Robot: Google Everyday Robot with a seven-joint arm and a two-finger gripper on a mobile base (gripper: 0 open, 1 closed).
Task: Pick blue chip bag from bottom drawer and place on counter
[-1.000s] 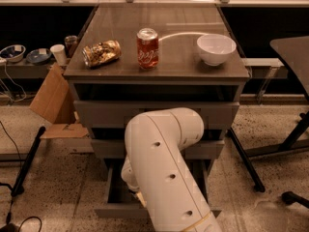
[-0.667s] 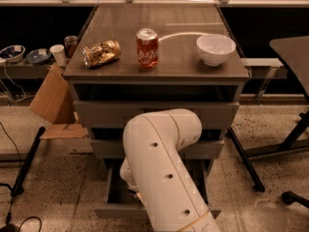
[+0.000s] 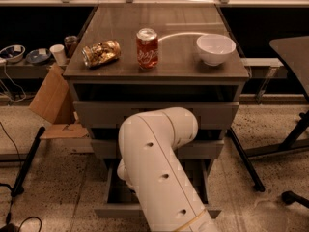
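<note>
The gripper is out of my sight. It is hidden behind the arm, whose thick white link slants up from the lower edge of my view, bends at a rounded elbow in front of the cabinet, and drops down toward the bottom drawer. That is where the gripper sits, low behind the link and at or inside the drawer. I cannot tell whether it is released, clenched or grasping anything, nor what it touches.

The bottom drawer is pulled out toward me. Its grey side wall and front rim show to the left of the arm, and a strip of it shows to the right. The rest of its inside is covered by the arm or in shadow, so I cannot make out the blue bag, and where it lies I cannot tell.

Above the gripper's place the two shallower drawers are pushed in. Higher up is the counter. A red can stands upright near its middle, almost straight above the elbow. Up and to the left lies a crushed gold can on its side. Up and to the right sits a white bowl. The three are well apart. Cardboard leans beside the cabinet, far left of the arm.
</note>
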